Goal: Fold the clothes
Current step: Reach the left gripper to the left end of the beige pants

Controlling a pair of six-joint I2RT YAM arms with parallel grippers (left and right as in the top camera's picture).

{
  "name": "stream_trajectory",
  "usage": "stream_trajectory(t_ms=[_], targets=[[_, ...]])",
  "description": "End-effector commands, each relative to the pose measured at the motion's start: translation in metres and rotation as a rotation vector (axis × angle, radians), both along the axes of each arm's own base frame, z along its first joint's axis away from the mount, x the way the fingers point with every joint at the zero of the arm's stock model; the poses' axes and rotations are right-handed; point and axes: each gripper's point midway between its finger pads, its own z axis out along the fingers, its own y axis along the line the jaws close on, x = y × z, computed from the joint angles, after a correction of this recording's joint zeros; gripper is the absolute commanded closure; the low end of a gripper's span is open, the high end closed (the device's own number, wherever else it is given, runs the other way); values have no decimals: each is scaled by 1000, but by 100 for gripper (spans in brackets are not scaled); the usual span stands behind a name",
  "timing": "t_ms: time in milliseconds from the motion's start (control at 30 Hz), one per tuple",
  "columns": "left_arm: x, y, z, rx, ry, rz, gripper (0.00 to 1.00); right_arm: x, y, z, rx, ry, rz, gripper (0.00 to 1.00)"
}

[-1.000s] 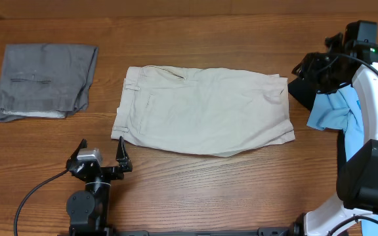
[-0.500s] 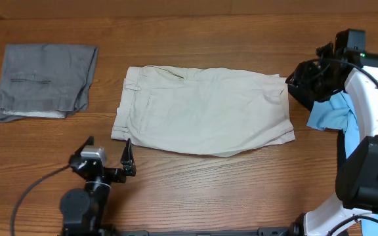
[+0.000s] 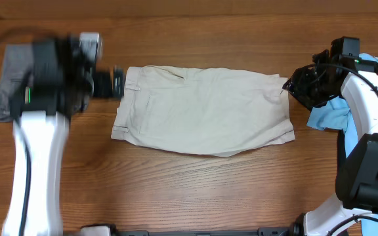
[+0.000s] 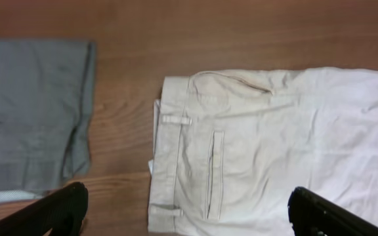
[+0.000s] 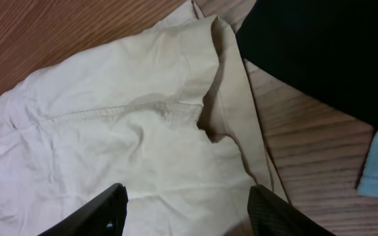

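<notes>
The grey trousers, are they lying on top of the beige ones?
No, the grey trousers lie apart from the beige trousers, with bare table between them.

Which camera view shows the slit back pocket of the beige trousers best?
The left wrist view: the slit back pocket of the beige trousers sits close and clear beside the waistband. Overhead it is only a faint small line. The right wrist view shows the trousers' other end, no pocket.

Wood table (image 3: 195,190): khaki trousers (image 3: 202,111) folded flat at ctr, waistband to L; grey trousers (image 4: 25,118) folded, apart on L; lt blue T-shirt (image 3: 330,117) near R edge.
</notes>
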Motion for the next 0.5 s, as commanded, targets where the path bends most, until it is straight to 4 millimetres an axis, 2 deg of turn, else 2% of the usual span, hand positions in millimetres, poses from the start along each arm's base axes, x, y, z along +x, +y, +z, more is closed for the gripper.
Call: stream_trajectory(t_ms=[0,133,333,467], targets=[[50,-6,-7,-8,57,-45,0,0,3,-1,0,2,10,36],[85,-6,-50,-18,151,-50,0,0,3,-1,0,2,11,34],[103,-28,-119,-70,241,-238,1,0,2,-2,-7,3,9,33],[117,-30,-161,-77,273,-268,6,0,2,-2,-7,3,9,33]])
